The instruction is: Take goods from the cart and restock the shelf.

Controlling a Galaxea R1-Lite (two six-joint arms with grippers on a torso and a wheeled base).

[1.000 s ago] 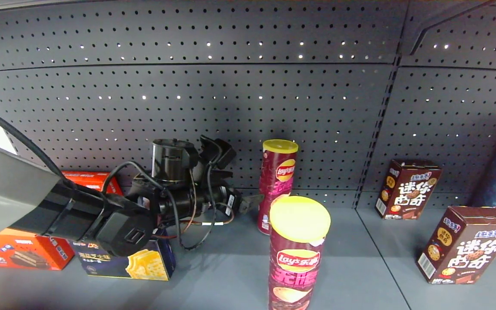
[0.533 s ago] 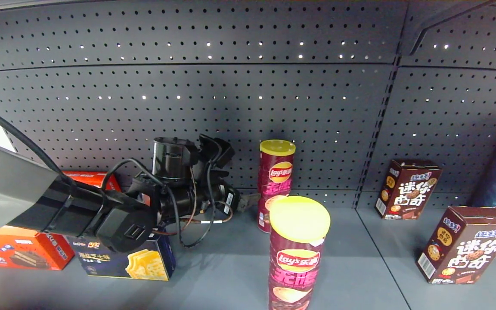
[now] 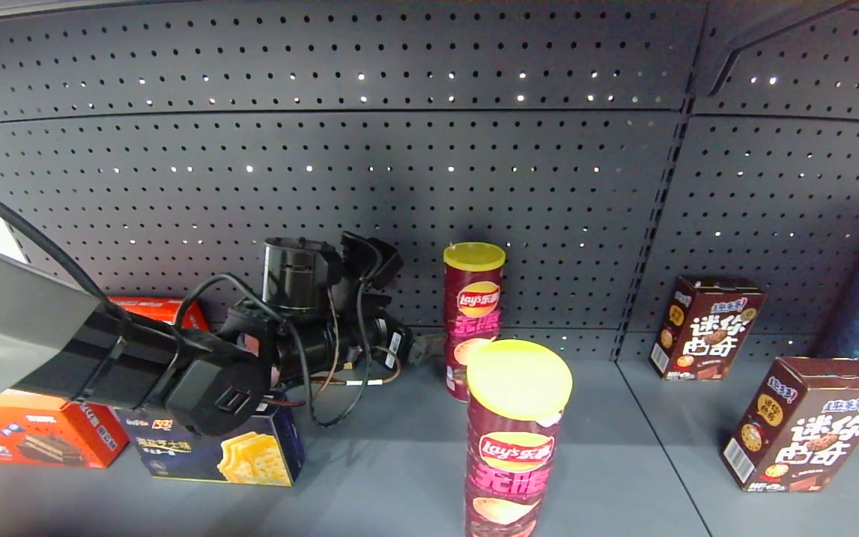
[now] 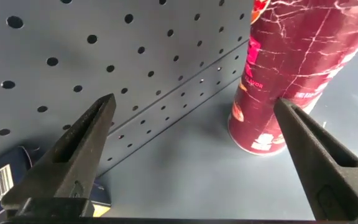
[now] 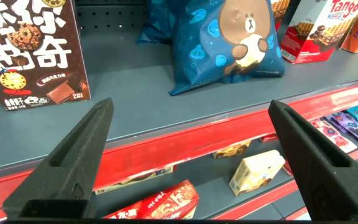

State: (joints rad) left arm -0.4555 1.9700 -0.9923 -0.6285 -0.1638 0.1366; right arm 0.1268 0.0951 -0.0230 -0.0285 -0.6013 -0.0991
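Two maroon chips cans with yellow lids stand upright on the grey shelf (image 3: 385, 477). The rear can (image 3: 473, 317) is close to the pegboard back wall, the front can (image 3: 517, 432) near the shelf's front edge. My left gripper (image 3: 423, 347) hovers low over the shelf just left of the rear can, apart from it. In the left wrist view the left gripper (image 4: 194, 102) is open and holds nothing, with the rear can (image 4: 291, 68) just beyond one fingertip. My right gripper (image 5: 191, 106) is open and empty in front of a shelf's red front edge.
An orange box (image 3: 34, 431), a blue cracker box (image 3: 221, 455) and a red box (image 3: 153, 309) sit under my left arm. Two brown cookie boxes (image 3: 705, 328) (image 3: 810, 425) stand on the right. A blue bear bag (image 5: 229, 43) lies beside a cookie box (image 5: 30, 50).
My left gripper has drawn back to the left, away from the rear can. The rear can has shifted slightly left and stands straighter.
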